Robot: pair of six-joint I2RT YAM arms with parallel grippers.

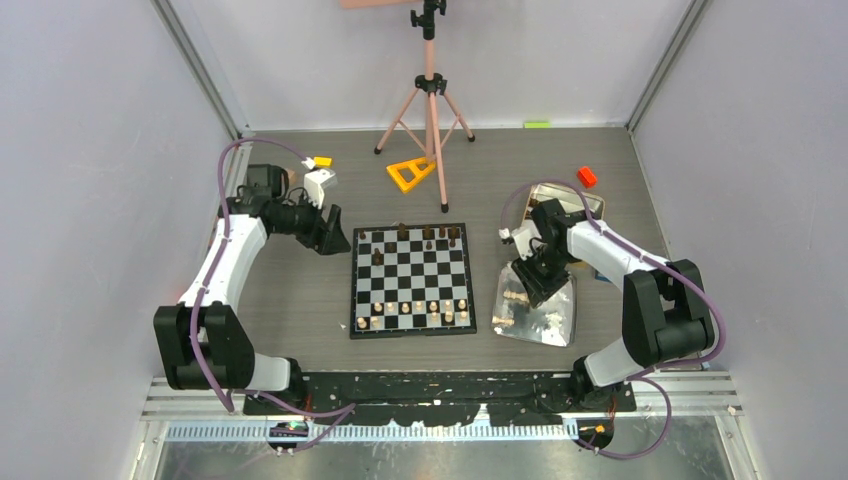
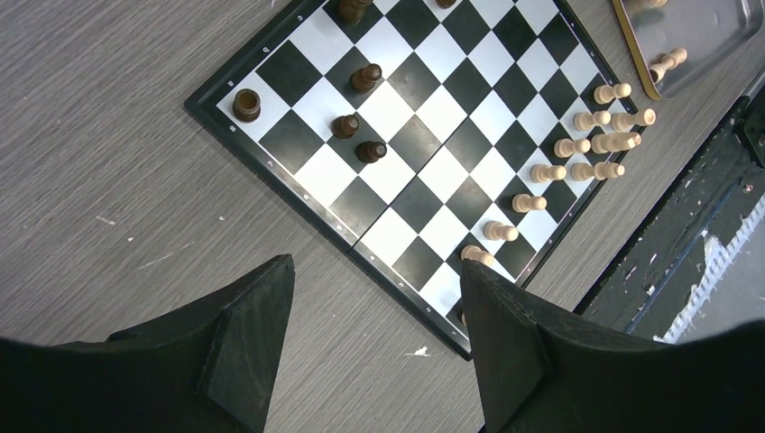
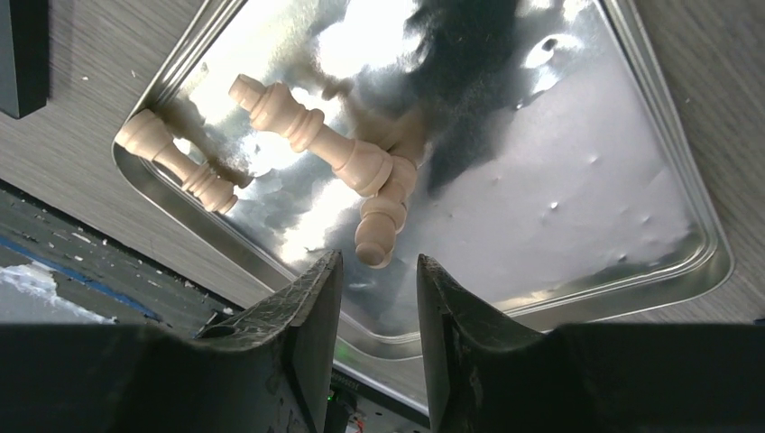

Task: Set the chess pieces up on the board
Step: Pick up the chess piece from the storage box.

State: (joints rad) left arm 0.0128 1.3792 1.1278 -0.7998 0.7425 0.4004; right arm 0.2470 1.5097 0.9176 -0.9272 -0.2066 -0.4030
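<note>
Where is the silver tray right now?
In the top view the tray sits right of the board, just under the right arm's fingers; light pieces lie in it.

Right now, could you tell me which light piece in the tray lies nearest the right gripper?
The short piece, its end just ahead of the open right gripper. The taller piece touching it reaches farther away; the third lies in the tray corner.
</note>
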